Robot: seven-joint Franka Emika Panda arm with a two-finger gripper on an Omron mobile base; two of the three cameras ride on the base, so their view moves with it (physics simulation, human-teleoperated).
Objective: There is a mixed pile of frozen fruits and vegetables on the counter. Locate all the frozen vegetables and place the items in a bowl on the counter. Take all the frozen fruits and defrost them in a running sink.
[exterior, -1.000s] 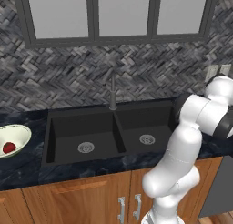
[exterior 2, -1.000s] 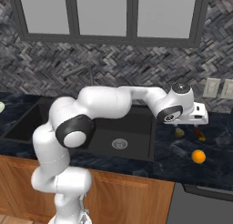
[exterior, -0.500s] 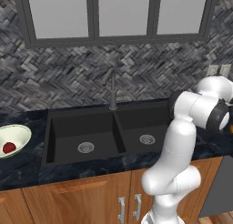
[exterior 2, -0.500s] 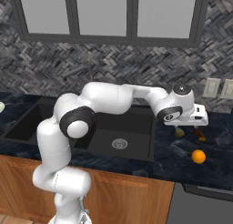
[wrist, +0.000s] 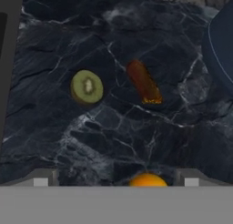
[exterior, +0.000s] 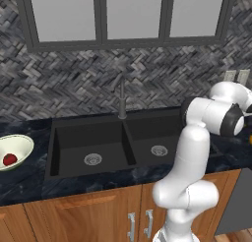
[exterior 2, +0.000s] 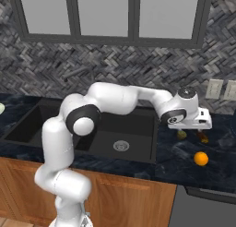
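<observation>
Frozen fruit first: from the hand view I get the orange ball [wrist: 147,180] only as a sliver, its lower part cut off at the bottom between the two finger tips, while the right base view shows it whole on the counter [exterior 2: 216,168], right of the sink [exterior 2: 120,134] and nearer the front edge than the other pieces. The yellowish-olive lump [wrist: 87,87] reads clearly from the hand as a cut round with a pale centre and dark specks; in the right base view it is a small blob just under the hand. Beside it, apart from it, lies the dark reddish-brown oblong [wrist: 144,82], tilted, one end lighter; in the right base view it is half tucked under the white hand and hard to make out. The pincer [wrist: 116,182] hangs over this group with its tips standing wide and nothing between them but the counter and the edge of the orange. A dark blue curved shape at the right edge of the hand view is cut off and I cannot tell what it is. In the left base view the bowl [exterior: 22,143] is cropped by the left edge, with the red round item [exterior: 10,159] lying inside it. I can read no writing or labels anywhere.
</observation>
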